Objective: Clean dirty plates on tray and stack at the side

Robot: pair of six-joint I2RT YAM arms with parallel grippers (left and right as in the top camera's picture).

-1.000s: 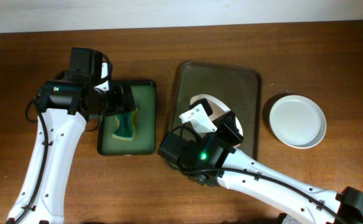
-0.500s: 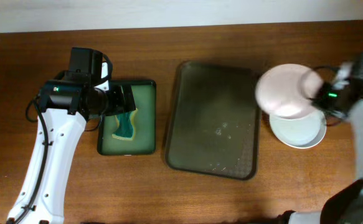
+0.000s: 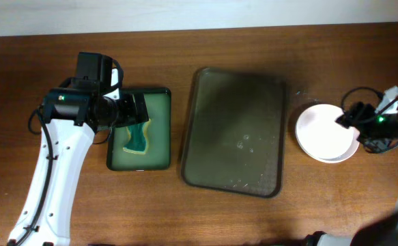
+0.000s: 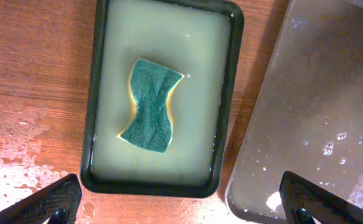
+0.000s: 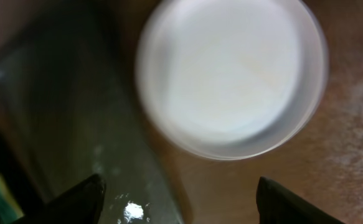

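The plates (image 3: 321, 133) lie stacked on the table right of the tray (image 3: 233, 130), the top one plain white; it fills the upper part of the right wrist view as plate (image 5: 231, 74). My right gripper (image 3: 345, 121) hovers at the stack's right edge, open with nothing between its fingers (image 5: 75, 199). The tray (image 5: 56, 118) holds no plate, only water drops. My left gripper (image 4: 184, 208) hangs open above the small green tray (image 4: 94, 93), holding nothing.
A teal sponge (image 4: 151, 106) lies in cloudy water in the green tray (image 3: 138, 130), left of the brown tray (image 4: 318, 106). Wet patches mark the wood around both trays. The right arm's cable loops near the table's right edge.
The right arm carried a plate off the tray over to the right, set it on the stack and opened. The left arm has stayed still.
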